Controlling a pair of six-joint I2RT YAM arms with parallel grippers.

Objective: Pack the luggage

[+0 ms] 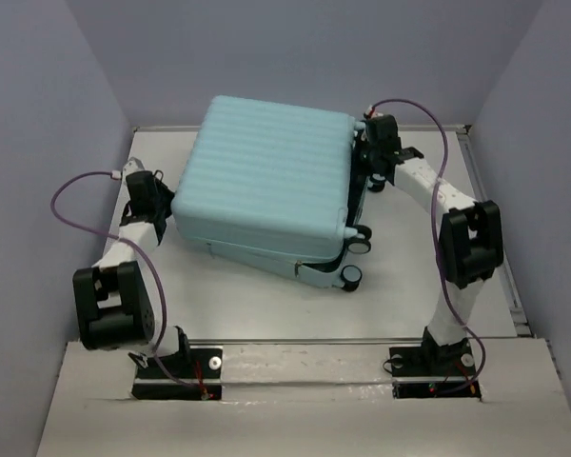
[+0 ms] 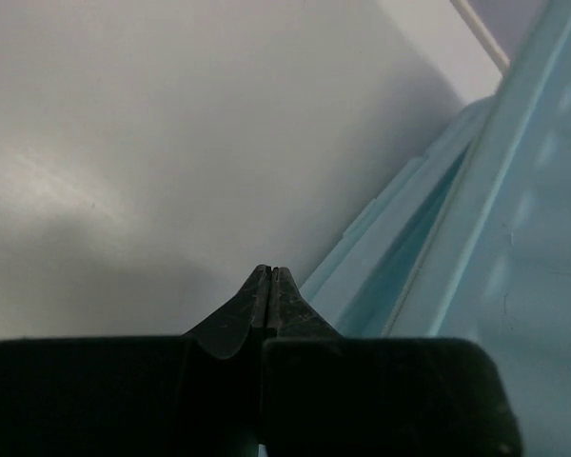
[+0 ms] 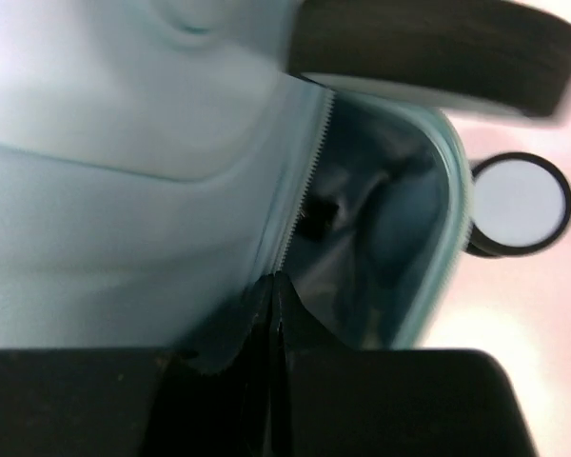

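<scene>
Our left claw (image 2: 271,278) and right claw (image 3: 274,286), both clenched on nothing we can see, flank the luggage (image 1: 266,176), whose stiff, slick, bulky shell we judge best taken at its lid edge.

Luggage (image 1: 266,176) flat on table (image 1: 266,314), lid slightly ajar, one gripper at each end. Left gripper (image 2: 269,278): luggage's open seam just right of and ahead of the jaws, bare table to their left. Right gripper (image 3: 274,286): jaw tips right at the zipper (image 3: 309,162), outer shell to their left, lining (image 3: 381,219) ahead and right, wheel (image 3: 519,205) farther right.
</scene>
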